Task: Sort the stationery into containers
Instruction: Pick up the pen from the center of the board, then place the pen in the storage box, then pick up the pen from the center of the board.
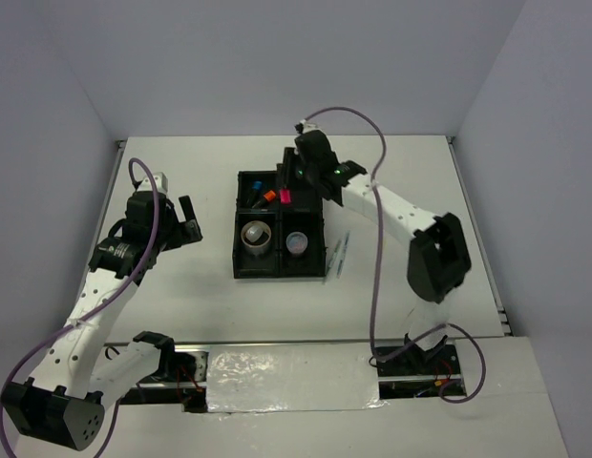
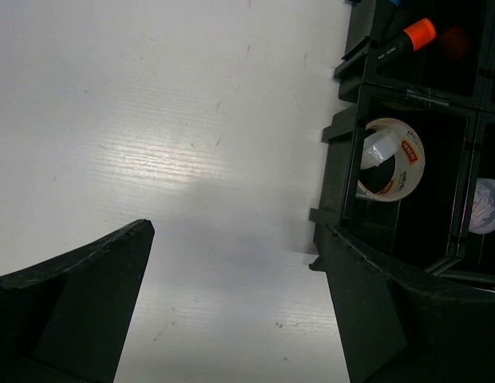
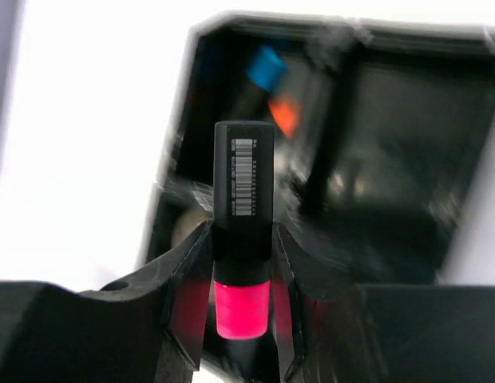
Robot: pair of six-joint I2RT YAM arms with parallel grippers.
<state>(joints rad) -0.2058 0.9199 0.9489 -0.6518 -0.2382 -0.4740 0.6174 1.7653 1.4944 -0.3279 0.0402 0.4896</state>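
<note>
Highlighter (image 3: 243,171), pink and black, we judge light, rigid and slick, so the right gripper (image 3: 242,231) clamps it mid-barrel over the 12 o'clock side of the tray (image 1: 281,275); left gripper (image 2: 231,239) gapes empty.

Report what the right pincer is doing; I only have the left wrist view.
Observer: The right pincer is shut on a pink highlighter, with its black barcoded end sticking out.
Operator: Say where it is.
Observer: It hangs over the far half of the tray, near the middle divider.
Operator: List what lies outside the tray.
Observer: Two silver pens lie on the table, just right of the tray.
</note>
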